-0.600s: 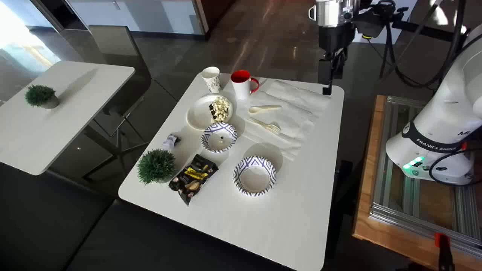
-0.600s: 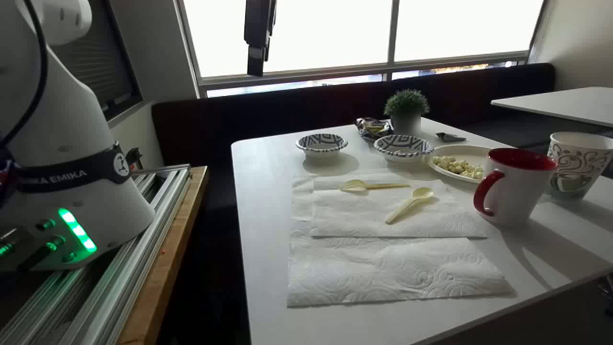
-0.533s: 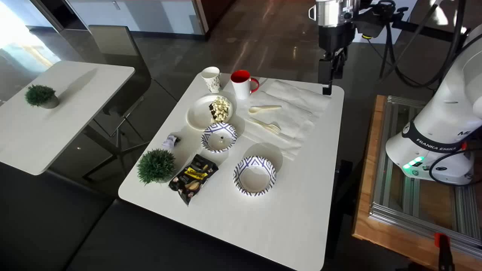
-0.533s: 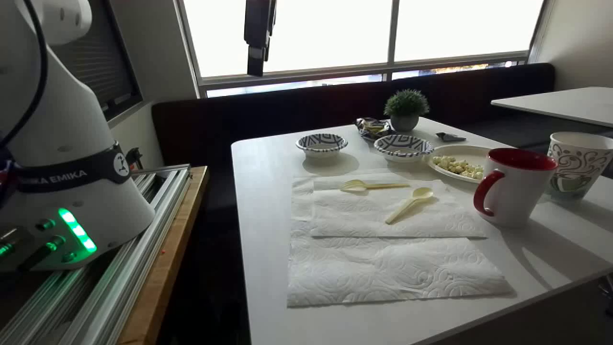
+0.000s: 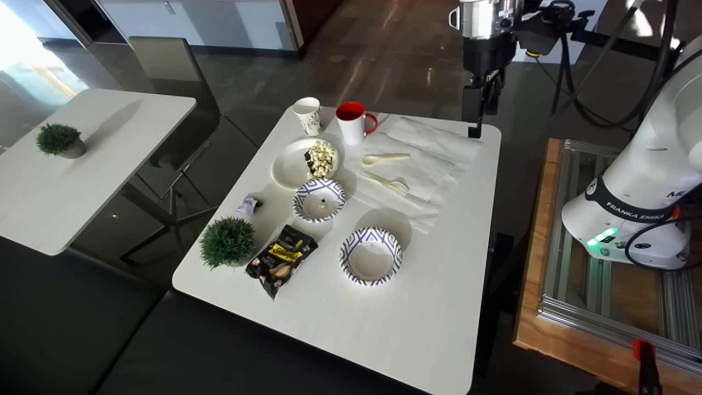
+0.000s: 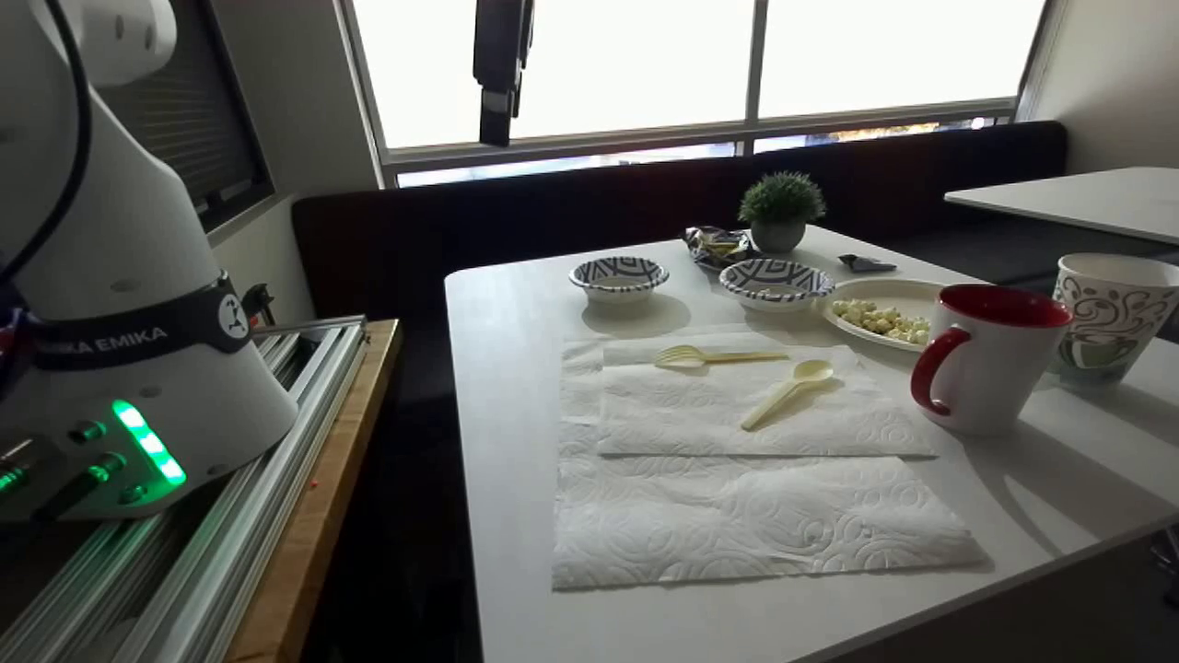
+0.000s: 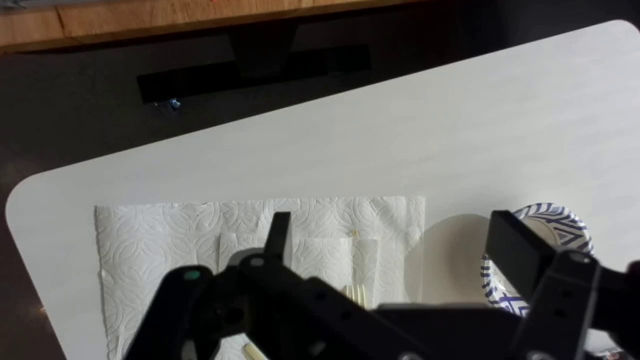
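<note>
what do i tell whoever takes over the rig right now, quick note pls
Claw: open, holding nothing, raised above the table.
Things: fork and spoon on the paper towel; red-and-white mug upright beside it; one patterned bowl nearby, another patterned bowl by the plate.
Done: as things lie, the cutlery is already on the paper towel and popcorn is on the plate.
Left: any pick-up from here, since nothing is gripped.
</note>
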Action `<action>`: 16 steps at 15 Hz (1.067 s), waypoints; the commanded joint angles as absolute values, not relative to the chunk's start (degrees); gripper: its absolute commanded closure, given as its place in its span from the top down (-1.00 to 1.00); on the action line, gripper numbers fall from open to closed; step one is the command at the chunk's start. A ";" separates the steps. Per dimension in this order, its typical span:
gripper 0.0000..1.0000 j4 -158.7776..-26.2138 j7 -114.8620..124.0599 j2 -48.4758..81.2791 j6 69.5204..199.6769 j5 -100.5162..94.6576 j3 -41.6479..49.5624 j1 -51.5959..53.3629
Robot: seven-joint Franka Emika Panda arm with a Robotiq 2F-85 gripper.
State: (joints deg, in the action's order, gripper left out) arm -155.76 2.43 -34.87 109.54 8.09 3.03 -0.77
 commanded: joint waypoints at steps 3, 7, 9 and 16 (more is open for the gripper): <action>1.00 -152.13 6.28 -22.74 118.95 9.10 -0.17 -0.24; 1.00 -145.99 13.13 -11.15 120.89 6.34 -2.73 -1.27; 1.00 -141.65 14.63 -4.96 120.23 6.20 -2.34 -1.23; 1.00 -127.19 7.38 13.22 121.30 7.82 0.29 -1.14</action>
State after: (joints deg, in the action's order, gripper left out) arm -134.83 9.67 4.87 121.49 7.50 0.06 -1.30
